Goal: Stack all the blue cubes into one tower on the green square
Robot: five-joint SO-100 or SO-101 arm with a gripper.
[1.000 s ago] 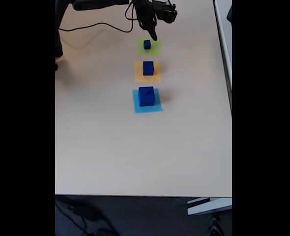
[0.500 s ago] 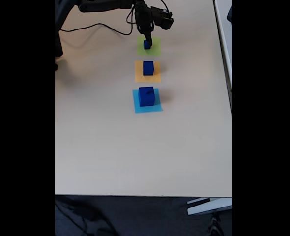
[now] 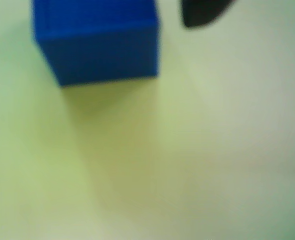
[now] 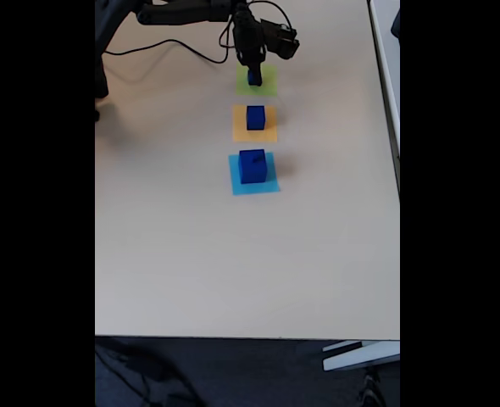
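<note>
- Fingers (image 4: 254,69) down over the small cube (image 4: 254,78) on the green square (image 4: 268,82), fixed view; too small to tell if the tips flank it or just sit above.
- Open or clenched: part open.
- Wrist view: small cube (image 3: 97,42) fills the upper left, resting on the green square (image 3: 187,150); one dark fingertip (image 3: 203,12) just right of the cube's top corner, slightly apart from it. Other finger not made out.
- Cube sits flat on the green, not lifted; shadow falls below it in the wrist view.
- Medium cube (image 4: 255,118) on the orange square (image 4: 269,131), next spot toward the camera from the fingers, apart from them.
- Large cube (image 4: 252,166) on the light-blue square (image 4: 271,185), further out along the same line, well apart from the fingers.
- Three cubes in one row, one per square, none stacked.
- Arm (image 4: 186,12) comes in from the upper left of the fingers along the counter's (image 4: 191,254) far edge; black cable (image 4: 161,47) trails on the counter left of the fingers.
</note>
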